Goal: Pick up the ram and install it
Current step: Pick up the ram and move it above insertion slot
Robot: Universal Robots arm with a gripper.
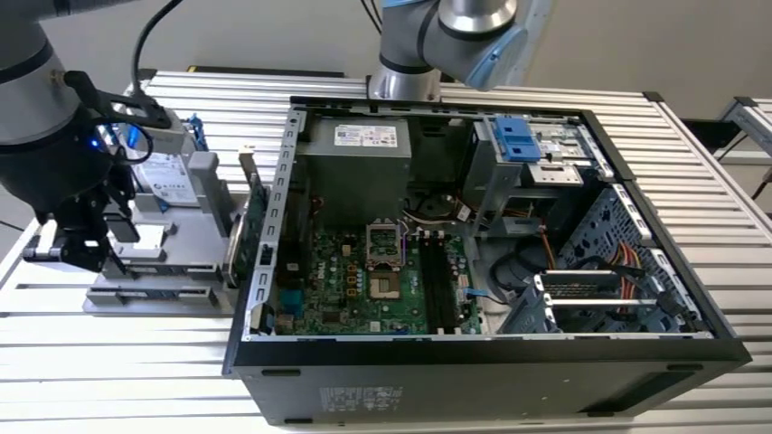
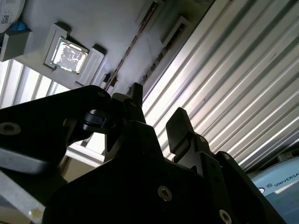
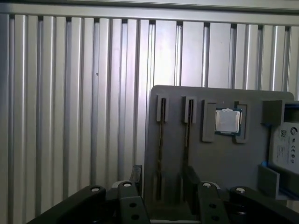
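1. Low over the grey holder, the hand: fingers apart, nothing clamped. Spread that way, probably, to take a thin board from both flat sides.
2. On edge in a narrow slot of that holder, the ram, in line with the gap between the fingers in the first wrist view. Stood upright, likely, so that its long edge is offered for a pinch.
3. Just beside it, a second slot with another thin strip inside; whether a second stick, cannot tell.
4. In the exterior view, holder at 9 o'clock of the open computer case, both on the slatted surface. Parked close, presumably for a short carry.
5. Also on the holder: a processor chip in its recess, a silver hard drive, and an expansion card upright on the side nearest the case. Each in its own seat, seemingly to fix its position.
6. Case on its side, cover off, board facing up. Long black memory sockets toward the board's 3 o'clock edge, no stick standing in them. Installing judged not yet done.
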